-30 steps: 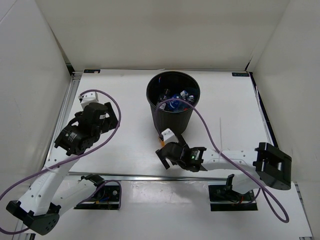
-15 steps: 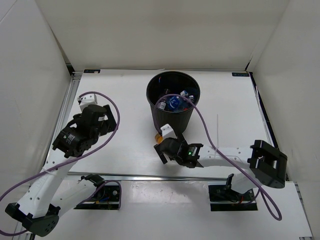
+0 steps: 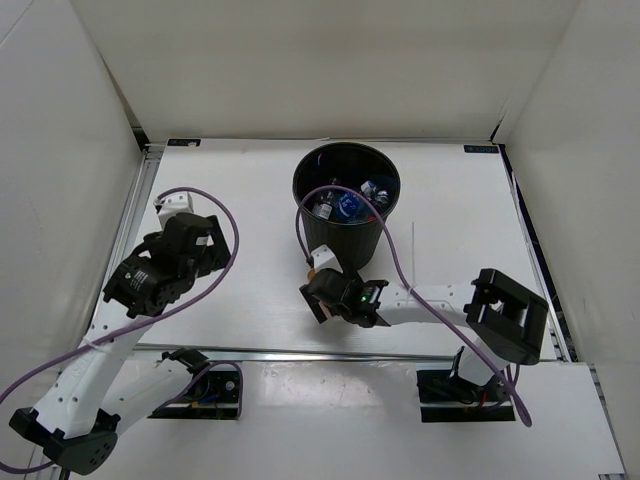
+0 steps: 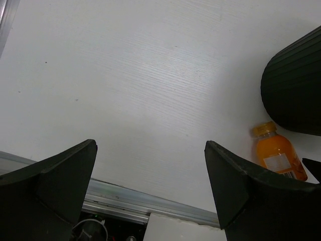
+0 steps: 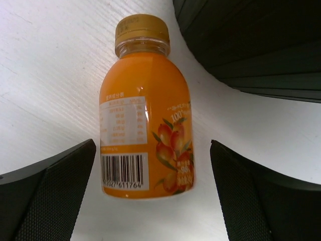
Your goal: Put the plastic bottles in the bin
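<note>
1. Top external view: the right arm has swung further left than a second ago. Its elbow now sits nearer the middle of the desk (image 3: 250,190), and its wrist lies close against the near side of the bin (image 3: 350,238).
2. The right gripper (image 5: 153,144) stands wide open. One finger is on each side of the orange bottle (image 5: 145,115), with bare desk showing between the bottle and each finger, so nothing is gripped.
3. The orange bottle lies on its side on the desk, just beside the bin's ribbed base. Its yellow cap points away from the right gripper and its barcode label faces up.
4. A second ago the top view showed a sliver of orange at the wrist's far edge. A small sliver of the bottle still shows in that view now, at the right gripper's left edge.
5. The other bottles (image 3: 345,203) lie inside the bin, blue labels showing among them, much as they did before.
6. The left gripper (image 4: 150,145) is also wide open and holds nothing. It hangs over bare desk well to the left of the bin.
7. The left arm has barely moved, only drawing a little toward the near edge.
8. The right arm's purple cable (image 3: 297,222) now loops across the bin's left rim, a little further left than earlier.
</note>
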`<move>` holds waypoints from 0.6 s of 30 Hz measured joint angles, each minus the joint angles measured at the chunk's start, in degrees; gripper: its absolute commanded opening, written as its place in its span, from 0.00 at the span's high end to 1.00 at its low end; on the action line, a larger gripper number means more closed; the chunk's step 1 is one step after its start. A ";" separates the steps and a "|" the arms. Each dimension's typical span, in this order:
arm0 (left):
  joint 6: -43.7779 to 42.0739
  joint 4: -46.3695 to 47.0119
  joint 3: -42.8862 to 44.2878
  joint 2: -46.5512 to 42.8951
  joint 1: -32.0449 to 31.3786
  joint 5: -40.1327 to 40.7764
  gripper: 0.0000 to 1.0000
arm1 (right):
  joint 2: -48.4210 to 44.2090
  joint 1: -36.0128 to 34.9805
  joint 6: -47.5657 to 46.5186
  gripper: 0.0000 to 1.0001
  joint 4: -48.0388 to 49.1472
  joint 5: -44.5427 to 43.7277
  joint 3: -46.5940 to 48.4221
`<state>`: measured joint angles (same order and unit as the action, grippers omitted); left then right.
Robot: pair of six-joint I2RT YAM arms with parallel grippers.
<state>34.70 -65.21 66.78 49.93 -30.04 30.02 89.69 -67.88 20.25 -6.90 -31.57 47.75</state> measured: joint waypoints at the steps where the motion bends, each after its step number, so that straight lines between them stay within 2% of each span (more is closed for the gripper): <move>1: -0.02 -0.31 0.00 -0.15 0.00 0.07 0.00 | 0.52 0.02 0.02 0.07 -0.04 0.26 0.17; 2: -0.02 -0.59 0.00 -0.33 0.00 0.17 0.00 | 0.90 0.04 0.02 0.11 -0.09 0.50 0.31; 3: -0.02 -0.72 0.00 -0.55 0.00 0.24 0.00 | 1.16 0.11 -0.02 0.21 -0.24 0.74 0.46; 5: 0.02 -0.85 -0.02 -0.98 0.00 0.35 0.00 | 1.51 0.15 0.07 0.33 -0.42 0.98 0.83; 7: 0.11 -1.03 0.00 -1.36 0.00 0.50 0.00 | 1.84 0.31 0.37 0.35 -0.87 1.16 1.51; 8: 0.20 -1.22 -0.02 -1.46 0.00 0.61 0.00 | 2.10 0.42 0.46 0.42 -1.29 1.20 2.08; 12: 0.35 -1.62 -0.07 -1.79 0.00 0.70 0.00 | 2.78 0.44 0.76 0.57 -3.69 1.46 4.50; 16: 0.98 -1.62 -0.61 -2.40 0.00 1.16 0.00 | 2.40 -0.09 1.90 0.62 -8.81 1.64 7.43; 18: 1.38 -1.51 -1.09 -2.89 0.00 1.66 0.00 | 0.98 -1.75 1.77 0.67 -11.56 1.66 8.94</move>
<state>36.07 -66.72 65.69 47.05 -30.04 31.68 90.67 -69.63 22.02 -18.46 -29.91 56.69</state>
